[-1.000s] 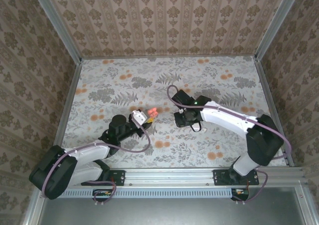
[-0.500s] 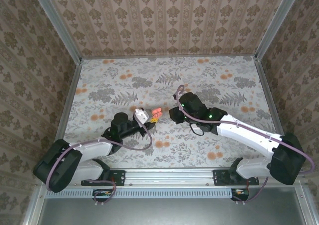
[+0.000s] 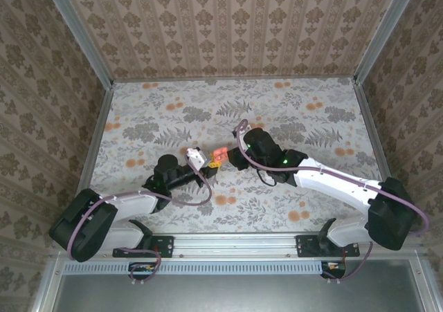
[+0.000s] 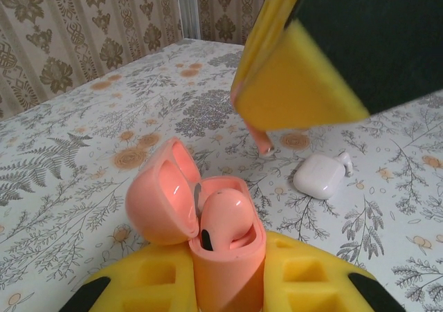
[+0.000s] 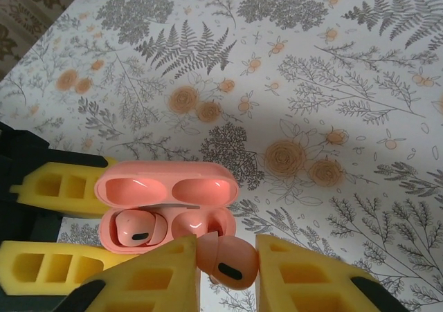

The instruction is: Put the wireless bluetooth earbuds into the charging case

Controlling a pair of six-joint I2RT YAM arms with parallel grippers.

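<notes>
My right gripper (image 5: 227, 274) pinches a coral earbud (image 5: 221, 257) between its pads, just above the empty socket of the open charging case (image 5: 166, 184). My left gripper (image 4: 225, 284) clamps that case near the middle of the table (image 3: 311, 118); a second earbud (image 5: 133, 229) sits inside.

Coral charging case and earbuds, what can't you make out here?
- Right wrist: free slot of the coral charging case partly covered by the coral earbud in the right gripper.
- Left wrist: that earbud mostly behind the right gripper's finger; case base buried in the left gripper.
- Top external: earbuds too small to tell from the case.
</notes>
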